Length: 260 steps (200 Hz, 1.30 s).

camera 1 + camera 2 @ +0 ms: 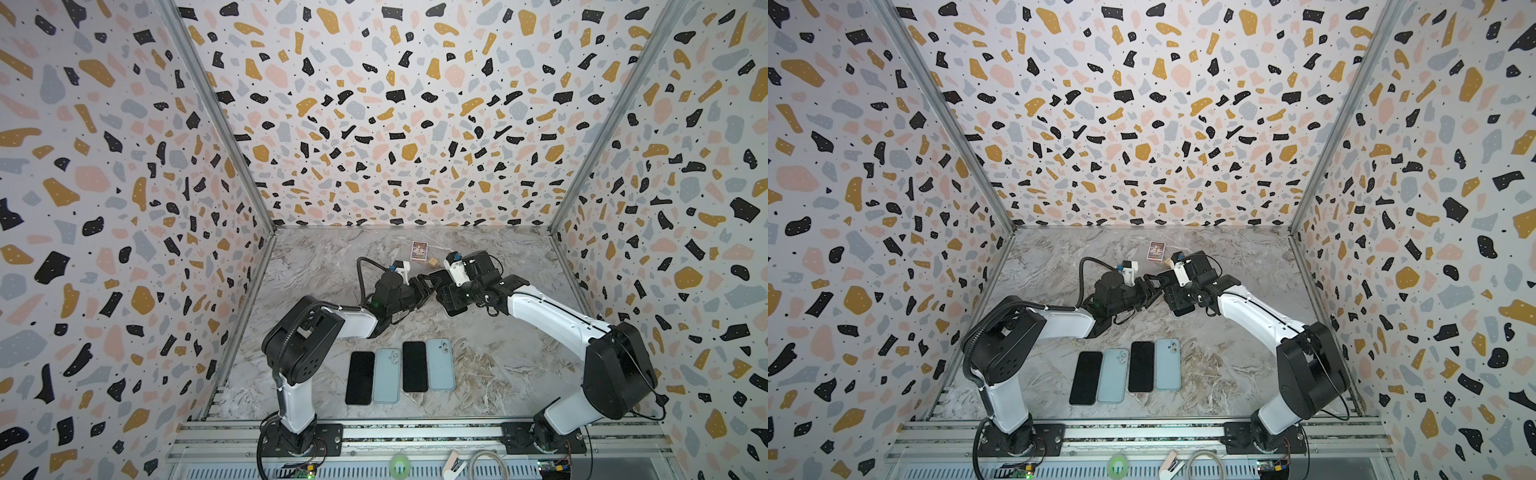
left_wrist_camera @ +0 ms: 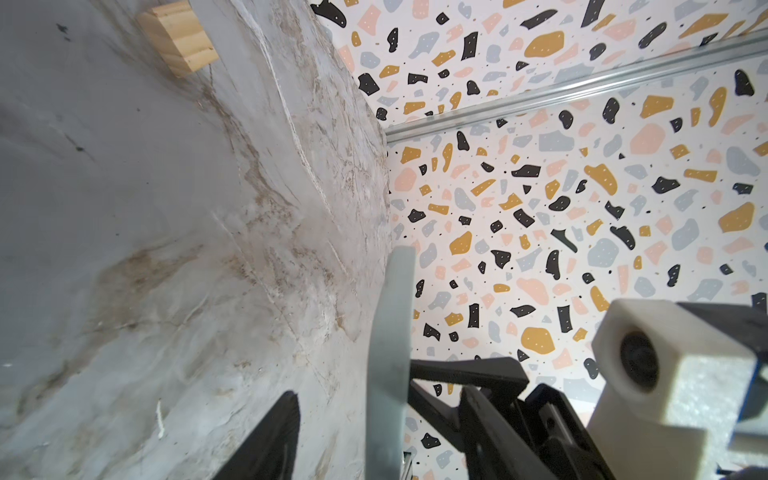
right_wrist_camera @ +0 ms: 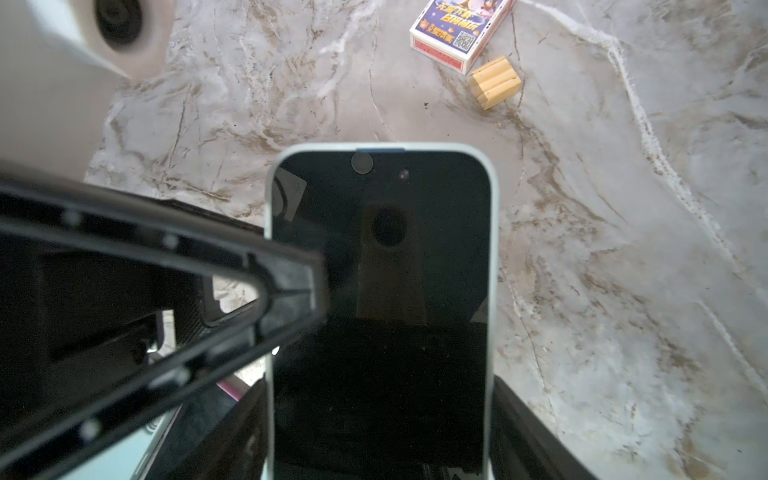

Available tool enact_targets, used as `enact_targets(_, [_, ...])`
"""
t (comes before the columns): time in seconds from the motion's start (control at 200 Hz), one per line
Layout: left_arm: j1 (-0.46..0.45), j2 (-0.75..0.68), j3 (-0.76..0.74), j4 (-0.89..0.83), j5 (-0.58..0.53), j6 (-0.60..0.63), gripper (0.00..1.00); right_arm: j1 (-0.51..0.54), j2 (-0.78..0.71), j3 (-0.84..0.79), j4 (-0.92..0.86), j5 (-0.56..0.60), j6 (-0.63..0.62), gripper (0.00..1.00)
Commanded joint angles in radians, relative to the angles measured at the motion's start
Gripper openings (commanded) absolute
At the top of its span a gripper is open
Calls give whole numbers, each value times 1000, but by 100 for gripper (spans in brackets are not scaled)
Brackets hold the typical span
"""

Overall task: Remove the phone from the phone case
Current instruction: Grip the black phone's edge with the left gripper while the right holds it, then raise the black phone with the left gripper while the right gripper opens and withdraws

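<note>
Over the grey-brown marble-patterned tabletop (image 1: 498, 353), two black parallel grippers meet at one black-screened phone (image 3: 380, 270) seated in its pale blue soft case (image 3: 493, 249).
Near the front edge lie four flat slabs (image 1: 386, 376) in a row, black and pale blue by turns. Farther back, the right gripper (image 3: 380, 415) is clamped on one end of the cased phone, holding it off the table. The left gripper (image 2: 351, 384) straddles a long edge of the case, jaws apart: neither finger (image 2: 465, 372) touches it. Beyond lie a purple-and-white card box (image 3: 459, 33) and, just beside it, a small pale wooden block (image 3: 494, 83).
</note>
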<state>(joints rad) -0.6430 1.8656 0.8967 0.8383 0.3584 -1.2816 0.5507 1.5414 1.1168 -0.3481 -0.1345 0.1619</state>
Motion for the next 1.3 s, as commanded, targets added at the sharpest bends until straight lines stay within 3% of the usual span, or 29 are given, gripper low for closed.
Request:
enact_targets(0.0, [6,13,26,71,11,-10,58,8,-46,-2,-5,-18,-10,38])
enact_targets(0.255, [6,12,22,88,13,-15,37,16,-55,-11,-3,-24,-11,36])
enact_targets(0.471, [6,3,12,87,14,-21,24,16,-61,-17,-2,-33,-14,35])
enact_targets(0.616, [6,-18,-1,86,10,-18,10,17,-70,-22,-3,-46,-16,35])
enact_targets(0.771, [6,-46,-10,84,11,-14,1,18,-96,-32,1,-51,-11,36])
enact_targets(0.936, [8,-95,-35,105,2,-16,0,19,-164,-45,18,-70,32,62])
enact_targets(1.101, [34,-175,-79,203,-30,-37,0,18,-380,-127,120,-73,174,85])
enact_targets(1.186, [60,-206,-89,324,-13,-78,0,-1,-501,-193,182,-96,257,89])
enact_targets(1.297, [80,-269,-78,342,-20,-70,0,-38,-617,-252,237,-164,342,90])
